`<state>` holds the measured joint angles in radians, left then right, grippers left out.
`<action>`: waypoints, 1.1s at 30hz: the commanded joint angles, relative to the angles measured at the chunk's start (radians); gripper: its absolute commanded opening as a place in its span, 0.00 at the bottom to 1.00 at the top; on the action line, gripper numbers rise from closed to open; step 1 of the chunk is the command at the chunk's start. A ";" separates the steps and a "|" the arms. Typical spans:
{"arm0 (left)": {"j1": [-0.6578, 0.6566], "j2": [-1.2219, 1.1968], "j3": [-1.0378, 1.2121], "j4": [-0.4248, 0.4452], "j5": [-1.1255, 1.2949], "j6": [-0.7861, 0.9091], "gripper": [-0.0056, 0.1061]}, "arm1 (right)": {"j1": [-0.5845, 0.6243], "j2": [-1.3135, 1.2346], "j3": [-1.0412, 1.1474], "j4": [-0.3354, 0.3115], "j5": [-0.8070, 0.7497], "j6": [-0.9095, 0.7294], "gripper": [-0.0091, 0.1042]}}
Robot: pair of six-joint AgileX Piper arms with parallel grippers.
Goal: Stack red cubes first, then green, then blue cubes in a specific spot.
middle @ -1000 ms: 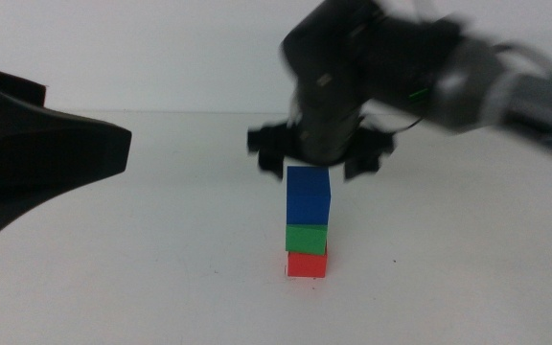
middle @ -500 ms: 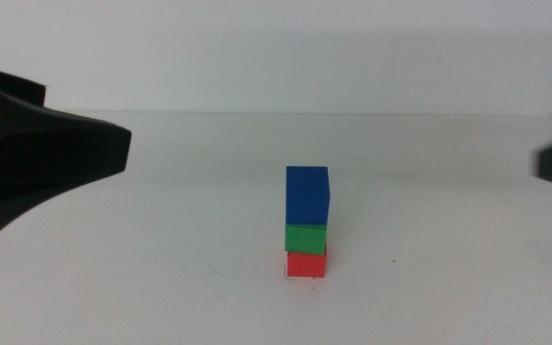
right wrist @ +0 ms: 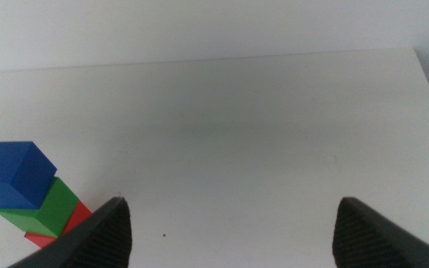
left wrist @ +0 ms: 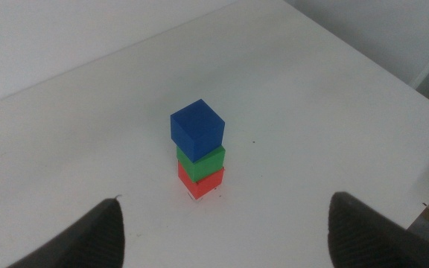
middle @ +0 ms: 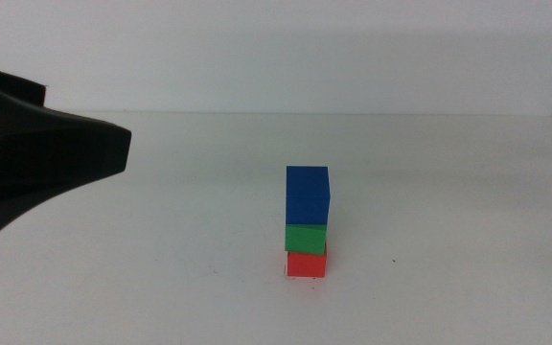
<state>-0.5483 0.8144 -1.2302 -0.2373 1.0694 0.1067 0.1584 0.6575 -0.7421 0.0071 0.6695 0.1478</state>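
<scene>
Standing in a little tower on the white table [middle: 161, 287], the red cube [middle: 306, 264] is at the bottom, the green cube [middle: 306, 238] sits on top of it, and the blue cube [middle: 308, 195] sits on the very top, turned a bit. The left gripper [left wrist: 222, 223] waits at the left side with its jaws wide apart, well away from the tower. The right gripper [right wrist: 233, 223] is off to the right, out of the middle view, also spread wide and holding nothing.

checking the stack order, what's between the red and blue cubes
The green cube sits between them, resting on the red cube with the blue cube on top; the middle view shows it.
</scene>
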 commanded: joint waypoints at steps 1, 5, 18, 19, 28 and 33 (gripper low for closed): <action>0.001 -0.003 0.002 0.000 -0.013 0.001 0.89 | -0.009 -0.005 0.007 0.003 -0.019 -0.013 0.87; 0.001 -0.003 0.002 0.000 -0.013 0.001 0.89 | -0.009 -0.005 0.007 0.003 -0.019 -0.013 0.87; 0.269 -0.266 0.418 0.214 -0.525 -0.090 0.89 | -0.009 -0.005 0.007 0.001 -0.019 -0.013 0.87; 0.309 -0.291 0.449 0.227 -0.529 -0.116 0.89 | -0.009 -0.005 0.007 0.001 -0.019 -0.013 0.87; 0.524 -0.432 0.596 0.216 -0.512 -0.130 0.89 | -0.009 -0.005 0.007 0.001 -0.019 -0.013 0.87; 0.540 -0.437 0.600 0.231 -0.503 -0.130 0.89 | -0.009 -0.005 0.007 0.001 -0.019 -0.013 0.87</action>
<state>-0.0117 0.3838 -0.6366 -0.0101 0.5774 -0.0119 0.1584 0.6575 -0.7421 0.0134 0.6636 0.1457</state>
